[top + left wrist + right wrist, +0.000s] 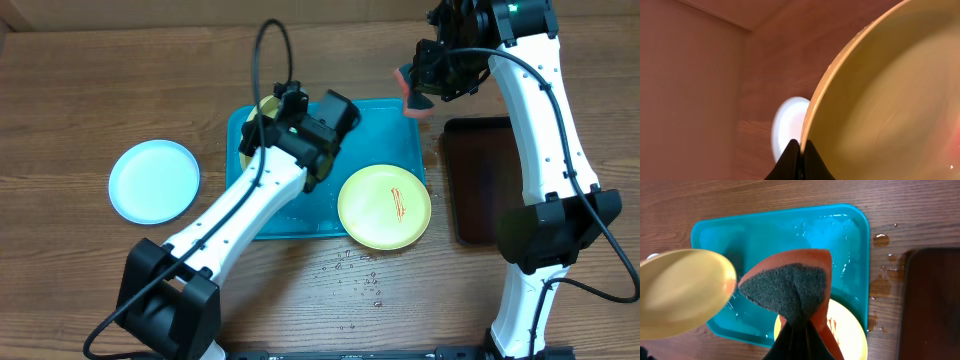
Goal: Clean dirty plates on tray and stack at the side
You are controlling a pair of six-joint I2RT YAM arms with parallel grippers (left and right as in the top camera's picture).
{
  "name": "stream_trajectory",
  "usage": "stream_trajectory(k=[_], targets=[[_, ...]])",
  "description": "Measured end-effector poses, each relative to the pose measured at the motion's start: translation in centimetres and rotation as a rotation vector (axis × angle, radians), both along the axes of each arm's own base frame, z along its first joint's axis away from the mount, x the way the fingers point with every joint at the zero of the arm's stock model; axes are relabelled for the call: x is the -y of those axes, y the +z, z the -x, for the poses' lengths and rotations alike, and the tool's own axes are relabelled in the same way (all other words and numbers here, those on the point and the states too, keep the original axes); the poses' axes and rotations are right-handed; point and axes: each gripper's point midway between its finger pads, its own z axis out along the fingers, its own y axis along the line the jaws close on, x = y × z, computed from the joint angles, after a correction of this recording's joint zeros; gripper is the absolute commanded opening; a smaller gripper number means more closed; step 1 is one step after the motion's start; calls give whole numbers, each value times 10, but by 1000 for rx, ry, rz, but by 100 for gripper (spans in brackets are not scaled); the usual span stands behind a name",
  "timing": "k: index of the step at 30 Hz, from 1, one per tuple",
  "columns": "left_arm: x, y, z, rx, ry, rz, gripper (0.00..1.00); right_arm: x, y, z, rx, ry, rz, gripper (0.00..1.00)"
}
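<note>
Overhead and wrist views suggest the scrubbing step: left fingers [799, 159] pinch a plate [880, 100] by its rim above the tray [790, 227], and right fingers [797, 340], clamping the sponge [790, 287] nearby, should next bring it onto that plate's face.

On the tabletop [100, 80], one plate [154, 180] lies well left of the tray [390, 130], another plate [384, 207] overlaps its near right corner, a smaller tray [480, 180] just right
</note>
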Motion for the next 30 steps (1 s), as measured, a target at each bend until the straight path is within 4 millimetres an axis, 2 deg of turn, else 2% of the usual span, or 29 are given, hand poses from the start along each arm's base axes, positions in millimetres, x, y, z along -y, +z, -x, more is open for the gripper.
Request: stream_trajectory(k=[8, 13, 25, 30], targets=[[16, 44, 8, 164, -18, -220, 4, 1, -1, 2, -10, -1, 4, 4], [21, 61, 13, 231, -18, -300, 4, 1, -1, 3, -13, 0, 5, 4], [22, 68, 14, 265, -10, -322, 4, 2, -2, 4, -18, -2, 10, 4], [28, 49, 12, 203, -39, -224, 4, 2, -2, 5, -20, -2, 10, 4]])
